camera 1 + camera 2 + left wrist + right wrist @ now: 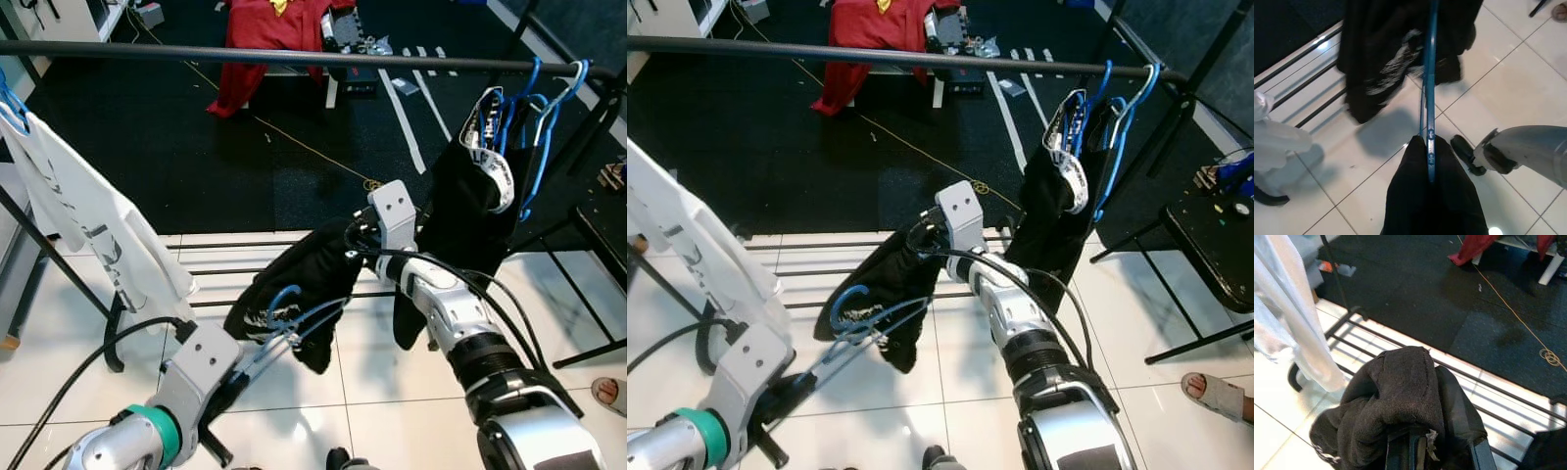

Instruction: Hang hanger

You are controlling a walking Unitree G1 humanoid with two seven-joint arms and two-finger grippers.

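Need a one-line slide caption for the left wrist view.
Left gripper shut on thin blue wire hanger in front of a crumpled black garment.

White tiled floor [372, 411], black mat [196, 147], yellow cord [313, 152]

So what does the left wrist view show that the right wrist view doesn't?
Left wrist view: the left gripper shut on the blue hanger, whose wire runs up in front of the black garment, plus a grey leg on white tiles. Right wrist view: the right gripper shut on a bunched fold of the garment, the dark mat and red cloth. Both share the garment, the floor bars and a white shirt.
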